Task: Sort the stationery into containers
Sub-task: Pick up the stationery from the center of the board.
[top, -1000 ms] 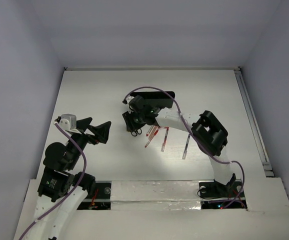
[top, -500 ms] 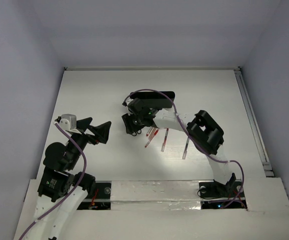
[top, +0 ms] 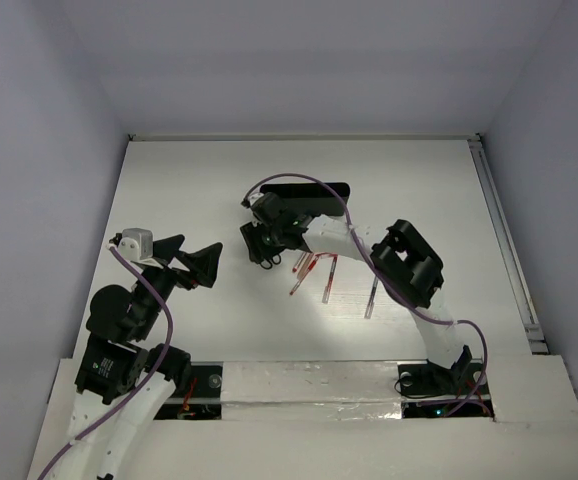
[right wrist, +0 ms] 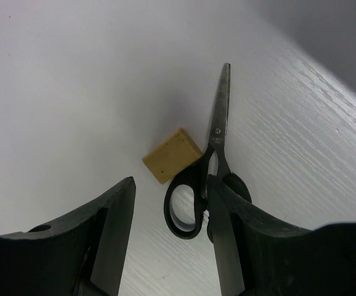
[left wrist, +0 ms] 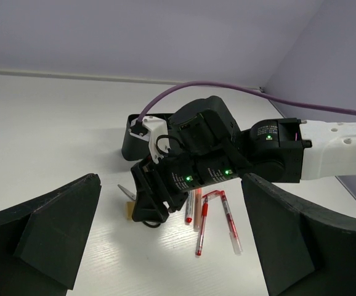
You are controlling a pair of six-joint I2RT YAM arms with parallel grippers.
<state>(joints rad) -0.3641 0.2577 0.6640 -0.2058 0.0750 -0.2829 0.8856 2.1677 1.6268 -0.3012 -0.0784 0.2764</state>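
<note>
White table (top: 189,190), lilac walls (top: 299,60). Left hand (top: 197,250) spread wide; right hand (right wrist: 170,184) apart over scissors (right wrist: 218,131).

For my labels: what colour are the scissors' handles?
Black handles on the scissors; right wrist view shows them best.

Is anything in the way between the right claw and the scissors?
Nothing visible blocks it. The right gripper has its jaws open, either side of the scissors handles. The beige eraser lies right against one handle, inside that gap too.
</note>
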